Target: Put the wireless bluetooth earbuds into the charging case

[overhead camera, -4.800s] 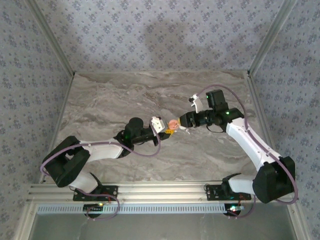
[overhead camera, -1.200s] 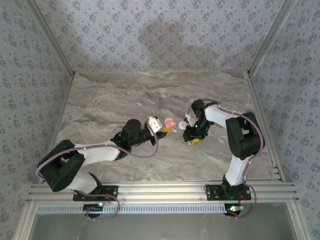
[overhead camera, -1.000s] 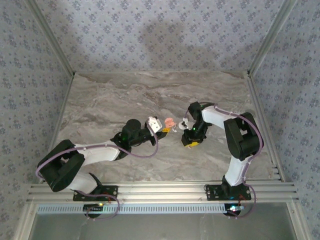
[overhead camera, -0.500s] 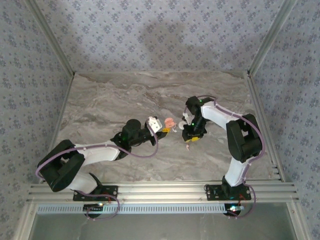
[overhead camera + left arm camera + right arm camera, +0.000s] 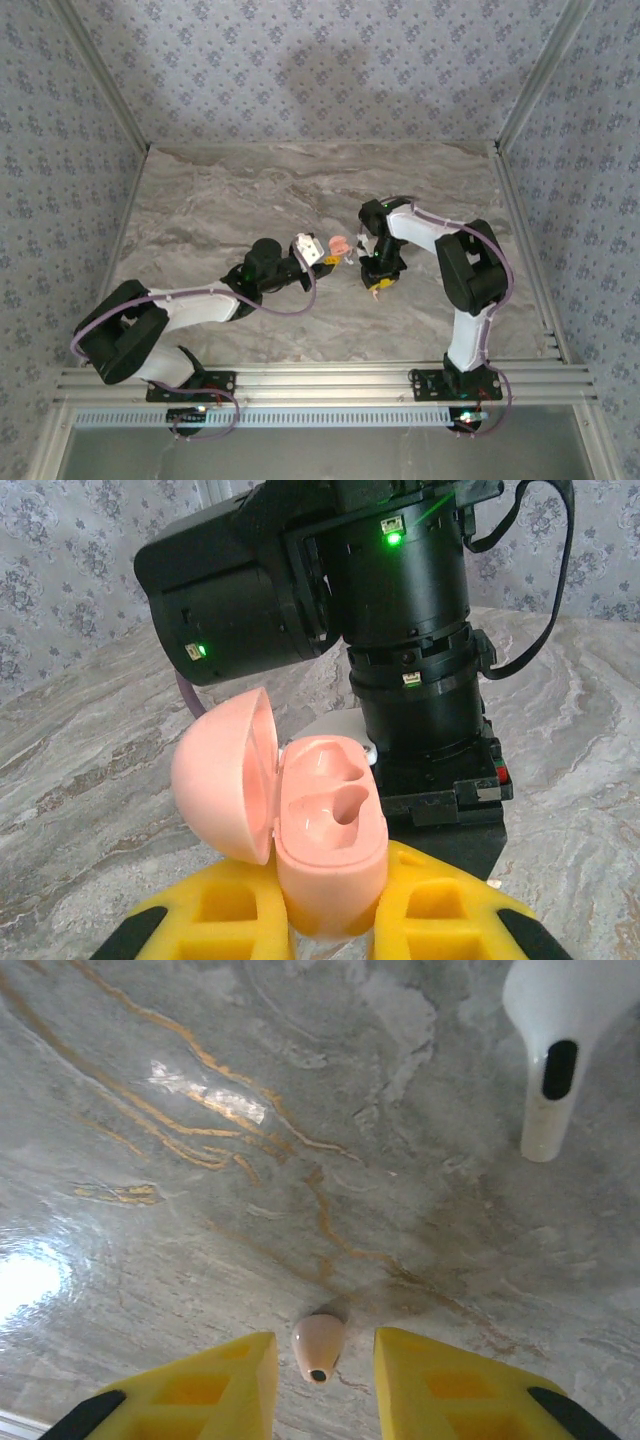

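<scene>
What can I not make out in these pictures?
Right wrist view: the top edge cuts off the head of the white earbud.
Left wrist view: the left pincer and the bottom edge hide the charging case's lower end.
Top view: the charging case is too small to show its wells; the right pincer covers the table beneath it.

- No text, brand, number or sign can be read.
- Three small white tags (image 5: 391, 523) sit on the right arm's black wrist housing (image 5: 400, 590), ahead of and above the left gripper (image 5: 333, 920). Their print is too small to make out.
</scene>
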You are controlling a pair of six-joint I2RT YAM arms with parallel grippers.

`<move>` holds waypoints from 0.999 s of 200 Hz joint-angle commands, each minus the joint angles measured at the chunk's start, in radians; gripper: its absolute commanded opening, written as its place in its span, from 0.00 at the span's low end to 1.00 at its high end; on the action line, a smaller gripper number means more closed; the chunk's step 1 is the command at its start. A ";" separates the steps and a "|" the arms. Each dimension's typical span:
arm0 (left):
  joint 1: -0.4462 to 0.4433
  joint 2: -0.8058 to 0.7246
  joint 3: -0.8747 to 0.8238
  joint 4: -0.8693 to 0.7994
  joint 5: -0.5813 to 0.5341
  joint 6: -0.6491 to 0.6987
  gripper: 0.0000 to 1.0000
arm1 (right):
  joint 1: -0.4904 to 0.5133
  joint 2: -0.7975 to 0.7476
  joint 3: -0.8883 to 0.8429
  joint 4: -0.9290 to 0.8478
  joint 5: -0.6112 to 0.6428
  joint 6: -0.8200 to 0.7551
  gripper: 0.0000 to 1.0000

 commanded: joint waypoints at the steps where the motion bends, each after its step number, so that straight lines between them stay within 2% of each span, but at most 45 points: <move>1: -0.004 -0.028 -0.011 -0.004 -0.003 0.006 0.08 | 0.007 0.024 0.016 -0.031 0.044 0.016 0.31; 33: -0.003 -0.027 -0.011 -0.004 -0.001 0.007 0.08 | 0.008 0.037 0.010 -0.022 0.039 0.017 0.25; 108: -0.003 -0.024 -0.007 -0.004 0.002 0.007 0.08 | 0.013 0.036 0.011 -0.044 0.038 0.036 0.30; 200: -0.003 -0.023 -0.007 -0.006 0.002 0.008 0.08 | 0.018 0.022 -0.003 -0.044 0.038 0.074 0.25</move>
